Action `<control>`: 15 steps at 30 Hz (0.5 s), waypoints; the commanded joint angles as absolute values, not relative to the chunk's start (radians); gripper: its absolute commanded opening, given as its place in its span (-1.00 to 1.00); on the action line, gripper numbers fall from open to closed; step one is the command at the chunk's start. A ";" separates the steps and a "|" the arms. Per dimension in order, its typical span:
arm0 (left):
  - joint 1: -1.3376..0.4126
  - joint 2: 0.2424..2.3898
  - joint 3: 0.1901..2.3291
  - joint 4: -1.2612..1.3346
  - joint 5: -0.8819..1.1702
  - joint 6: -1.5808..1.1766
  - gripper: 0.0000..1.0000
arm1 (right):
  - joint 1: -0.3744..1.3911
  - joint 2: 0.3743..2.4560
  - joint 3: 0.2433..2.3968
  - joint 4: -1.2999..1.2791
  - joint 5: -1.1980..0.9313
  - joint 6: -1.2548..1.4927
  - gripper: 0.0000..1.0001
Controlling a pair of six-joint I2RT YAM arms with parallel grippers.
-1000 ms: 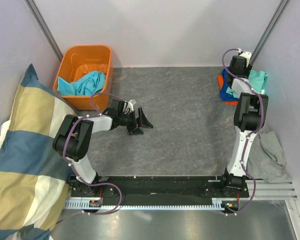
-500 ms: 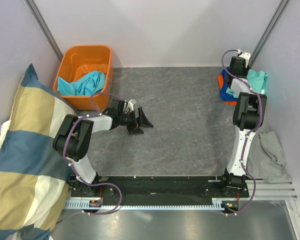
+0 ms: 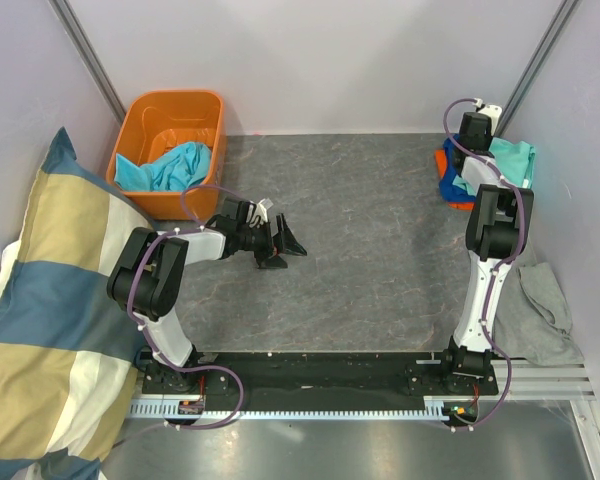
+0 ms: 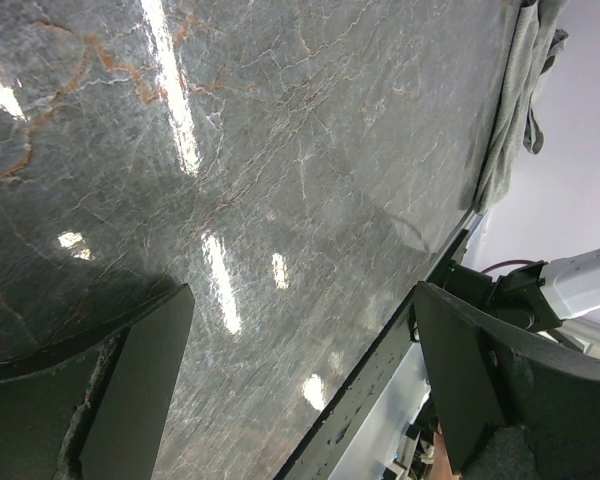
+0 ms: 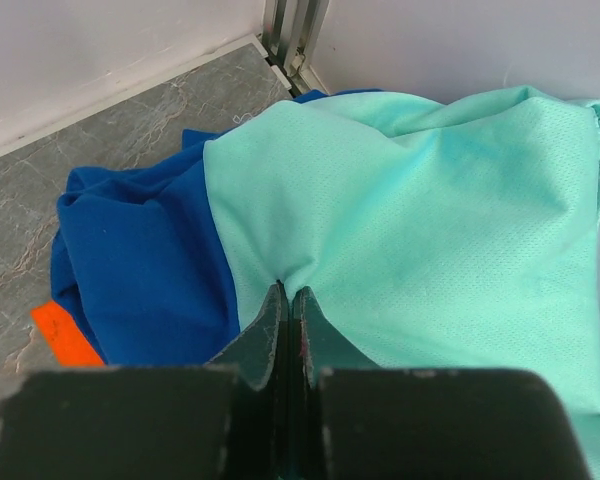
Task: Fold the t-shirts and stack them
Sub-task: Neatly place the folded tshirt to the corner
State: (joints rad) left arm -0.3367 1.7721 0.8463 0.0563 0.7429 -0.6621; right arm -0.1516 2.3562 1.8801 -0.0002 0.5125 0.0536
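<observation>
Right gripper (image 5: 288,295) is pinching its two fingers tight together, and a little fold of the mint shirt (image 5: 410,220) is bunching up between the tips. It is reaching into the far right corner of the table (image 3: 360,230), where the shirts are sitting in a pile. The mint shirt is lying on top. It is covering part of the blue shirt (image 5: 140,250), which is poking out on the left side. A bit of the orange shirt (image 5: 65,335) is peeking out from under the blue one, right down on the table.

The left gripper (image 3: 285,252) is hanging over the left middle of the table. Its fingers are spreading wide apart and holding nothing. Only bare grey table is showing between them in the left wrist view.

More turquoise shirts (image 3: 175,165) are lying crumpled in the orange bin (image 3: 170,97) at the far left corner. A big striped pillow (image 3: 50,300) is leaning by the left side of the table. A grey cloth (image 3: 545,310) is lying on the table at the right edge, near the right arm's base.
</observation>
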 commanded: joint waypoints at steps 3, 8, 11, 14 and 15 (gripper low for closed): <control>-0.333 1.781 0.880 0.080 0.770 -0.689 1.00 | -0.153 2.355 1.901 0.028 0.512 0.037 -1.00; -0.333 1.783 0.885 0.080 0.770 -0.690 1.00 | -0.153 2.307 1.852 0.071 0.500 0.009 -1.00; -0.333 1.784 0.884 0.080 0.773 -0.689 1.00 | -0.153 2.289 1.839 0.077 0.468 0.009 -1.00; -0.334 1.784 0.882 0.080 0.772 -0.690 1.00 | -0.152 2.280 1.835 0.078 0.442 -0.017 -1.00; -0.333 1.783 0.882 0.080 0.773 -0.689 1.00 | -0.150 2.276 1.833 0.078 0.436 -0.017 -1.00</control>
State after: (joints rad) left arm -0.3367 1.7748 0.8558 0.0563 0.7437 -0.6651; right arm -0.1516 2.3535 1.8435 0.0471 0.4835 0.0116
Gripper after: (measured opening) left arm 0.996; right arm 0.019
